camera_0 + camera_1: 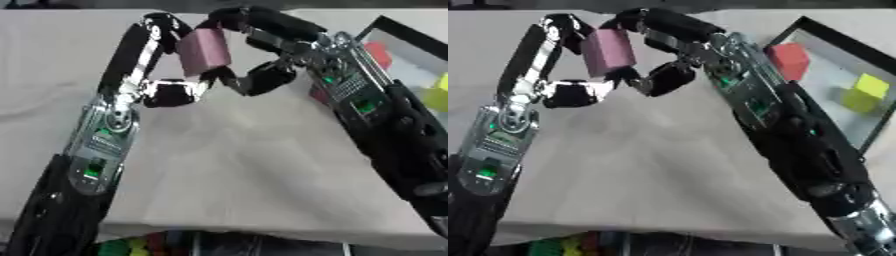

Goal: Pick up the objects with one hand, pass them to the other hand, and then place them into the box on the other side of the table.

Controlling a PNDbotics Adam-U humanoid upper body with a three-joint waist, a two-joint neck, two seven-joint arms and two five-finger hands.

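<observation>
A pink block point(204, 51) hangs in the air above the middle of the table, between both hands. My left hand point(153, 60) reaches up from the left with its fingers curled over the block's top and its thumb under it. My right hand point(262, 50) comes in from the right, fingers arched over the block's upper edge and thumb below, so both hands are shut on it. At the right edge stands the box point(833, 42), black-rimmed, holding a red cube point(789, 60) and one yellow-green block point(866, 92).
The table point(245, 165) is covered with a pale cloth. Below its near edge lie several coloured blocks point(131, 247), red, yellow and green. My right forearm lies across the box's left rim.
</observation>
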